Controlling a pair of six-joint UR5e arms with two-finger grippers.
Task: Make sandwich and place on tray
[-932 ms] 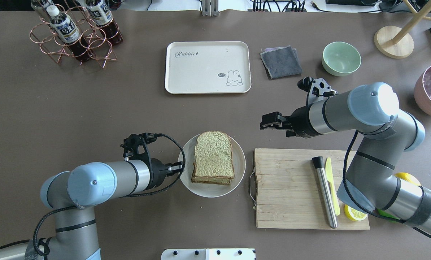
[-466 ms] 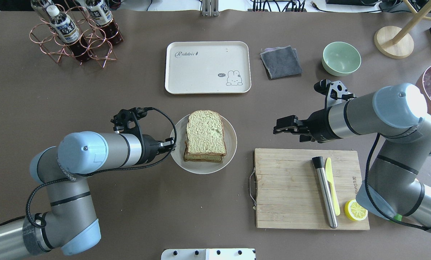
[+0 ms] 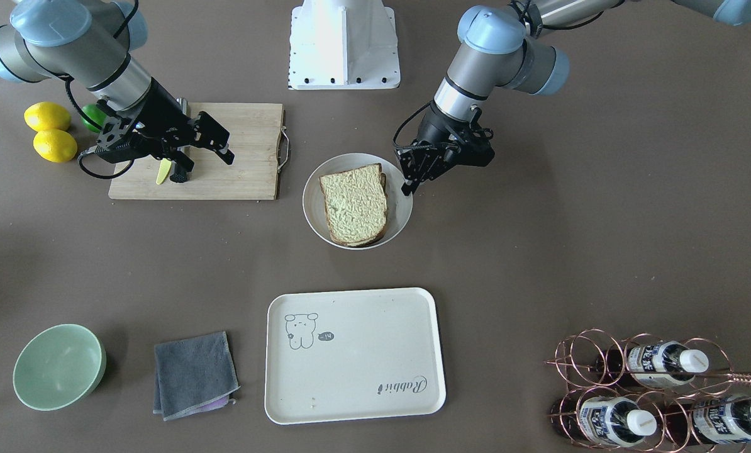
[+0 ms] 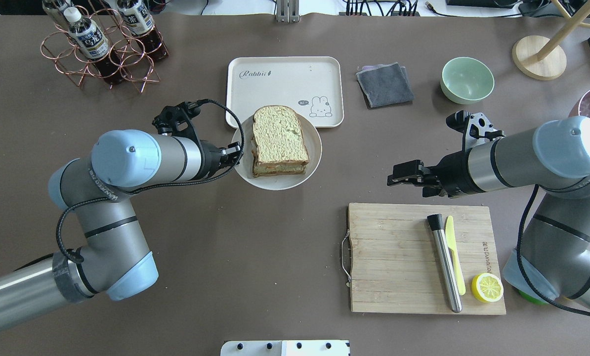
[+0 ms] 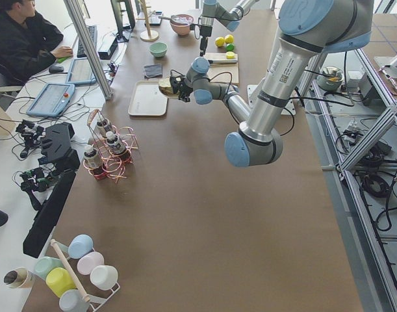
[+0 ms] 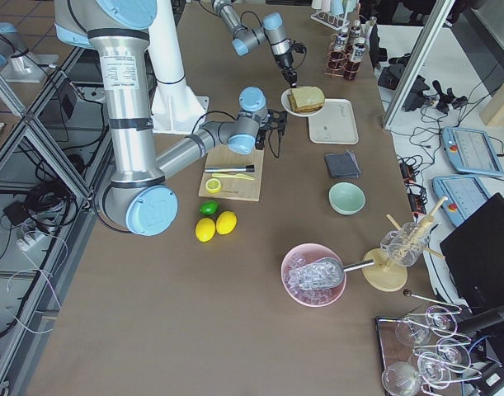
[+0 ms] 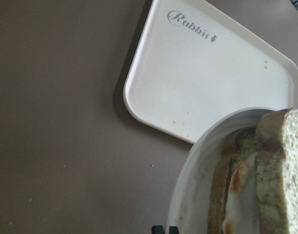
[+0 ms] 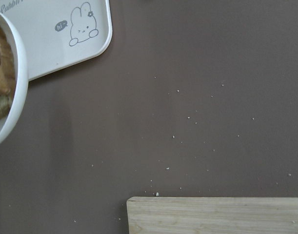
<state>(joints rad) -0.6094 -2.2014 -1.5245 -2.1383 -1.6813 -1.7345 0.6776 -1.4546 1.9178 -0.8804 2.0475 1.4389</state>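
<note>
Since the earlier overhead picture, the plate [image 4: 275, 184] with the sandwich [image 4: 279, 136] is sitting farther forward, and my right end effector [image 4: 392, 177] is sitting farther back towards its own side.

My left end effector [image 4: 236, 150] is clenching the plate's left rim and holding it up off the worktop [image 4: 226, 257]. The sandwich is lying on the plate just ahead of those fingers, and the tray [image 4: 275, 84] is lying beyond it. From overhead the plate is overlapping the tray's near edge, but the front view shows a gap, so I am not sure it is truly over the tray. My right end effector is hanging released and empty, well apart from the plate.

I judge I am carrying the plate to the tray. To do this well, I should be keeping the plate level so the top slice is not sliding. I should also be gripping firmly, since the load is hanging off one edge, then lowering flat over the tray's middle before letting go.

I am counting:
- two bread slices with one egg [image 7: 236, 195] between them
- one plate and one tray
- one cutting board [image 4: 394, 257]
- one knife [image 4: 453, 252] and one steel rod [image 4: 445, 267]
- one lemon half [image 4: 486, 288], two whole lemons [image 3: 47, 116] and one lime [image 3: 90, 117]
- one cloth [image 4: 385, 84] and two bowls [image 4: 467, 79]
- three bottles [image 3: 665, 362]
</note>
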